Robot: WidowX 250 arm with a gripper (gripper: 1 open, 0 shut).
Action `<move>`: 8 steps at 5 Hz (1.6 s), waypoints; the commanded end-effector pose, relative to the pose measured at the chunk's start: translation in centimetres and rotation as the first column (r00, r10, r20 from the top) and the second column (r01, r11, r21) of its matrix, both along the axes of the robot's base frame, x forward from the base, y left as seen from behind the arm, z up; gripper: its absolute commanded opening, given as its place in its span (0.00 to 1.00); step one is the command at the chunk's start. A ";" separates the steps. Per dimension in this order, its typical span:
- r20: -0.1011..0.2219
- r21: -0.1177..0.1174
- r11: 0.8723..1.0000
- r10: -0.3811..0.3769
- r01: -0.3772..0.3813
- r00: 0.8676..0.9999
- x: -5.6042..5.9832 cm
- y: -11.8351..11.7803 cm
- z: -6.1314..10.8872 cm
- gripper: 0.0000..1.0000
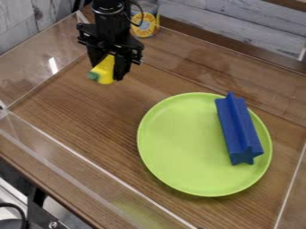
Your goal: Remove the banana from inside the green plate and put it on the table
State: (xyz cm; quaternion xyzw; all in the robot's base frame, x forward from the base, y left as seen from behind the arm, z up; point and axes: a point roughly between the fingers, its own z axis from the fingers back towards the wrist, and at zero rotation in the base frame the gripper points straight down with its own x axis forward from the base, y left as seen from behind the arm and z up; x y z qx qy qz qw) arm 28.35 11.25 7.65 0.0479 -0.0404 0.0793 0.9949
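- Lime-green, the green plate (191, 148) holds only a blue ridged block (238, 128) at its right side
- We see the gripper (109, 64) clamped on the banana (103, 70), over the table (84, 116), left of the plate

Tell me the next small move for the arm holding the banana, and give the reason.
Probably lower a little more, then open. The end effector is shut on the banana, well clear of the plate, which holds only the blue block. The banana seems to hang just above bare table, so releasing now might let it drop and roll.
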 end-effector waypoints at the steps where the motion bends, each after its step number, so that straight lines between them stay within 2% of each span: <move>1: 0.028 0.010 1.000 -0.027 0.027 0.999 0.5 -0.2 0.7 0.00; 5: -0.033 -0.019 0.997 -0.075 0.075 0.997 -0.1 -1.6 -1.9 0.00; 6: -0.042 -0.029 0.997 -0.079 0.077 0.996 -0.1 -1.9 -2.6 1.00; 8: -0.037 -0.058 0.994 -0.091 0.089 0.995 0.4 -2.7 -1.6 1.00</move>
